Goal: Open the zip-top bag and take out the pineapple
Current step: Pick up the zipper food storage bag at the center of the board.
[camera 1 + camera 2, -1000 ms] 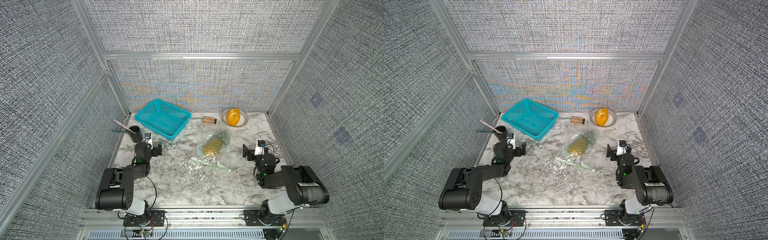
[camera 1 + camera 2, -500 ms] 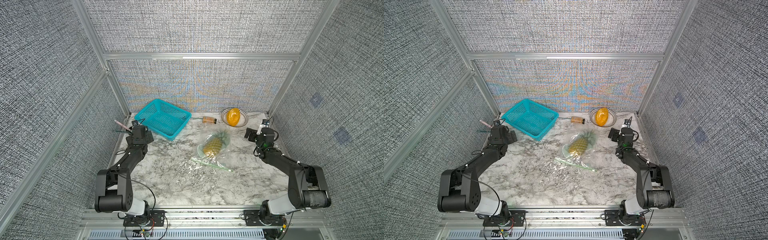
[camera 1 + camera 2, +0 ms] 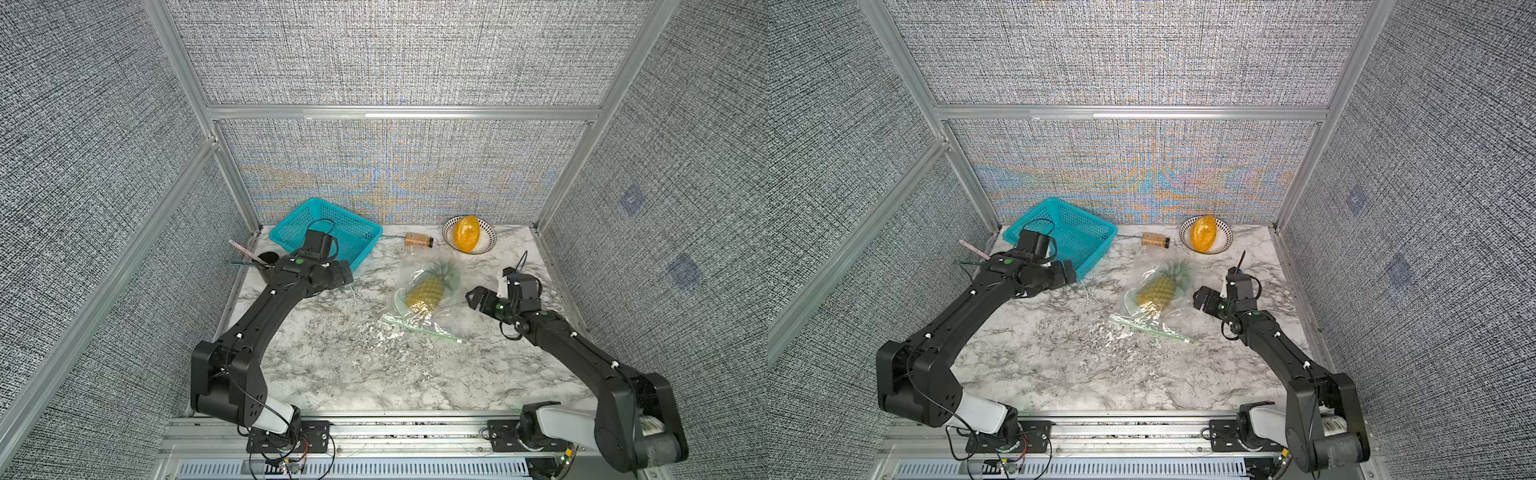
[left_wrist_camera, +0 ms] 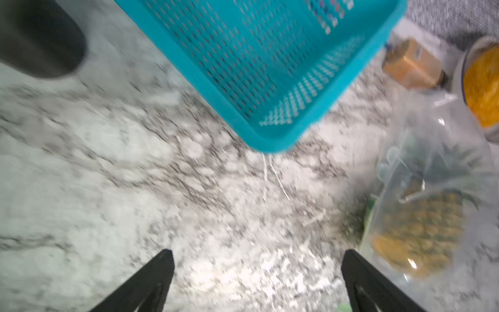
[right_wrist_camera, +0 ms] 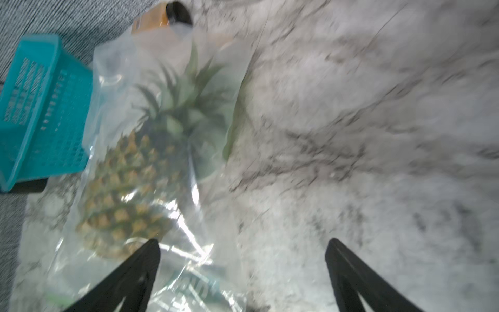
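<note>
Wrist views blur. Scaly yellow pineapple (image 3: 427, 291) lies inside crinkly zip-top bag (image 3: 422, 329); left pincer (image 4: 255, 256) and right pincer (image 5: 243, 243) gape, empty.

The zip-top bag (image 3: 420, 318) was clear with a pale green zip strip. The pineapple (image 3: 426, 291) showed yellow-orange scales and a green crown. The table (image 3: 353, 361) was white marble veined grey. At ten o'clock from the bag was a teal perforated basket (image 3: 355, 249), and at one o'clock a black-striped white bowl (image 3: 487, 237) with an orange-yellow fruit (image 3: 466, 233).

Nothing legible; print on the zip-top bag (image 5: 205, 216) (blurred) may be lettering.
</note>
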